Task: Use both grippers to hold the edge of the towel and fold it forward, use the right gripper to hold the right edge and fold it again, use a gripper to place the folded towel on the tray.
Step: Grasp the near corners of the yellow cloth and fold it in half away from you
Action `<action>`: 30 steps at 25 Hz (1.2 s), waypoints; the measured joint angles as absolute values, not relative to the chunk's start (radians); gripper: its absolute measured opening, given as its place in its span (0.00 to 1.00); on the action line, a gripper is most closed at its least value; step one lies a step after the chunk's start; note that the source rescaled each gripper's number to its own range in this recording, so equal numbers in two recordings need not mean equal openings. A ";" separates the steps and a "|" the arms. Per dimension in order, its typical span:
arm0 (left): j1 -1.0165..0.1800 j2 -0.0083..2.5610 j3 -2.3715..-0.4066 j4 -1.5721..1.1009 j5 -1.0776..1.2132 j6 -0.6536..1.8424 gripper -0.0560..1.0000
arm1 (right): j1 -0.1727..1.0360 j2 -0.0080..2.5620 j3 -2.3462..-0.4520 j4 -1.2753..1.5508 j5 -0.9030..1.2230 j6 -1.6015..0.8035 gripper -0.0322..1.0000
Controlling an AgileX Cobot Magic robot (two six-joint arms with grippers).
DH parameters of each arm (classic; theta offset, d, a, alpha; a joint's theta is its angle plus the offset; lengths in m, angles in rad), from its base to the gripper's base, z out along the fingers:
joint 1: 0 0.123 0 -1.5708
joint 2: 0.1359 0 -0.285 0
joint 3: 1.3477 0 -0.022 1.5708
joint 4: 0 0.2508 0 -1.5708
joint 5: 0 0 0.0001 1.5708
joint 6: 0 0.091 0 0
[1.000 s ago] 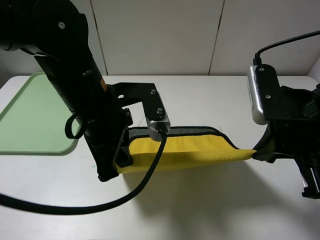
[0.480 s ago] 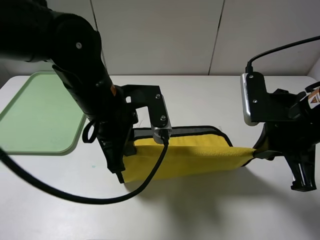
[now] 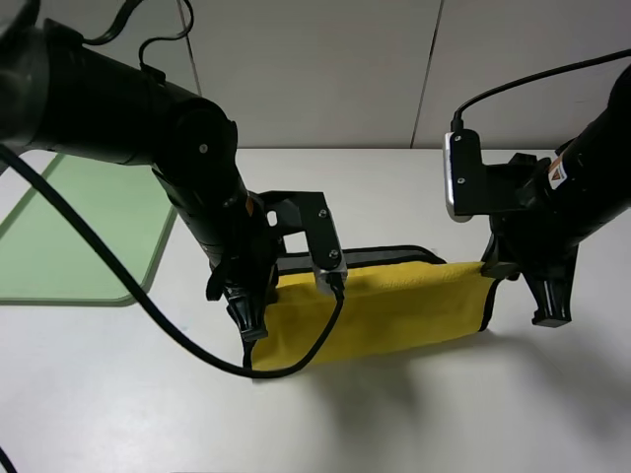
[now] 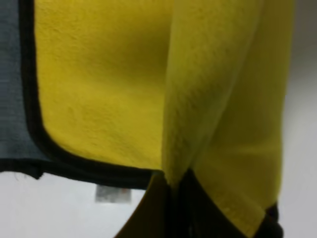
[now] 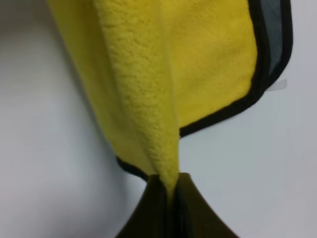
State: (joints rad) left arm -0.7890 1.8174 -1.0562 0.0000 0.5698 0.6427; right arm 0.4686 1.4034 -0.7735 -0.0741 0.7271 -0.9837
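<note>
A square yellow plush towel with thin black trim [image 3: 394, 315] hangs over the middle of the white worktop [image 3: 473, 424], stretched between the 2 claws. The black left claw [image 3: 248, 327] is pressed together, pinching the towel's end at 9 o'clock. Its wrist view shows the yellow pile gathered into a ridge that runs into the closed jaws. The black right claw [image 3: 490, 268] is likewise pressed together on the end at 3 o'clock, with a fold of plush clamped between its jaws.

The yellow face is turned toward 6 o'clock. Along the towel's 12 o'clock side a narrow strip of the grey reverse shows, bordered by the thin black binding edge [image 3: 389, 252]. A small white label [image 4: 113, 193] pokes out just beside that binding.

The large flat pale green rectangular plastic tray [image 3: 89, 236] lies at 9 o'clock on the worktop, apart from the towel. A thick black cable [image 3: 128, 315] loops from the left arm above the worktop.
</note>
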 joint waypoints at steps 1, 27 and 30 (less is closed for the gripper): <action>-0.783 1.823 -1.056 0.006 0.553 0.634 0.05 | 0.469 1.416 -0.780 -0.083 0.723 -0.980 0.03; -0.640 1.924 -1.056 0.015 0.291 0.614 0.05 | 0.469 1.588 -0.807 -0.216 0.538 -0.904 0.03; -0.640 1.924 -1.056 0.015 0.276 0.614 0.05 | 0.469 1.588 -0.807 -0.218 0.537 -0.904 0.03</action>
State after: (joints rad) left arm -0.6399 1.9244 -1.0562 0.0155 0.2763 0.6144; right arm 0.4686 1.5885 -0.8071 -0.2177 0.5374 -0.9036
